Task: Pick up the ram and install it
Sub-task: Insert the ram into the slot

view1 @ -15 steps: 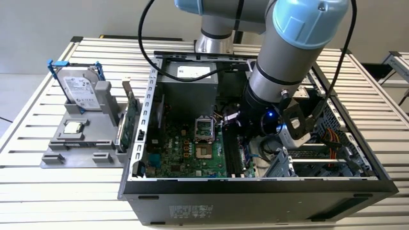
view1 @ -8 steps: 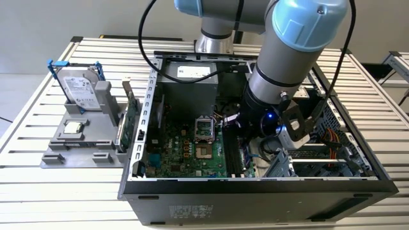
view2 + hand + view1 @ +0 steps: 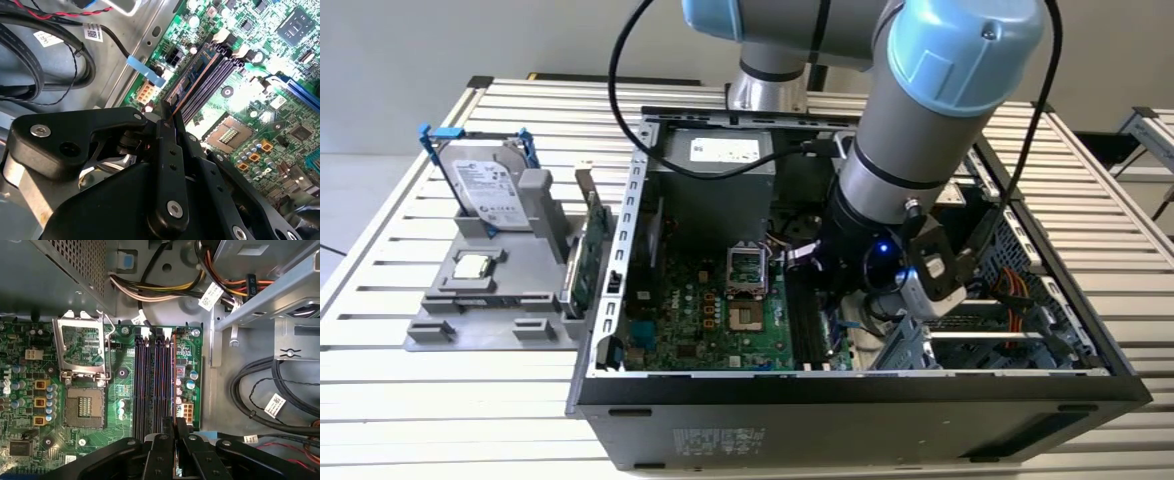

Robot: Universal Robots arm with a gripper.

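The ram (image 3: 196,69) is a slim dark-blue stick, seen edge-on in both wrist views. It stands along the memory slot nearest the motherboard's edge (image 3: 173,371), beside the other dark slots (image 3: 150,385). My gripper (image 3: 168,121) is shut on the ram around its middle, with its black fingers (image 3: 161,450) pressed on both faces. Whether the stick is clipped into the slot I cannot tell. In the exterior view the arm's wrist (image 3: 881,250) reaches down into the open computer case (image 3: 854,385), over the memory slots (image 3: 809,325).
An open CPU socket (image 3: 82,347) lies beside the slots. Cable bundles (image 3: 280,390) and a metal drive cage (image 3: 987,340) crowd the board's edge. Outside the case, a grey fixture (image 3: 494,310) holds a green expansion card (image 3: 594,250) and a hard drive (image 3: 494,190) in a blue frame.
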